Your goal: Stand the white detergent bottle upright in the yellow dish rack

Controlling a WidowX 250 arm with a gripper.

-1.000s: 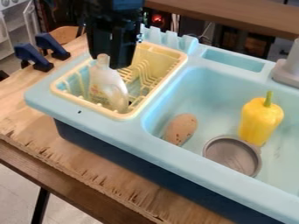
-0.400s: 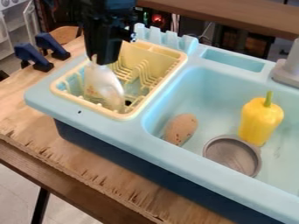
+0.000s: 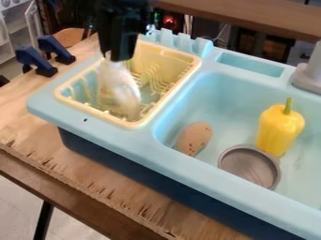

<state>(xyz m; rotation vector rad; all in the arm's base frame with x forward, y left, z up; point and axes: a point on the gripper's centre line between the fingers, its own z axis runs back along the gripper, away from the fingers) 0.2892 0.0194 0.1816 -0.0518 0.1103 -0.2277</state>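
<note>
Desk [image 3: 81, 180], bare wood with a splintered near edge, runs from the left down to the lower right. Toy sink [image 3: 69, 115] stands on it, light blue rim over a dark blue base [image 3: 144, 173]. Nearest in the basin: round grey-brown dish [image 3: 249, 168], open side up, tilted. Brown oval object [image 3: 195, 137] with small dark spots to the left of it, by the basin's left wall. Yellow pepper [image 3: 278, 130] just behind the dish, upright, green stem up. Pale yellow rack [image 3: 94, 113] set into the sink's left part. Whitish bottle [image 3: 121, 91] inside the rack, nearer its left side, leaning slightly, outline blurred. Black claw [image 3: 118, 60] directly above, tip at the bottle's top, closed on it. Farther back, shallow light blue tray [image 3: 251, 64] in the rim behind the basin, grey faucet [image 3: 308, 75] to its right. Two blue-and-black clamps [image 3: 31, 57] at the desk's far left edge. Brown wooden shelf [image 3: 244, 18] beyond the sink.
</note>
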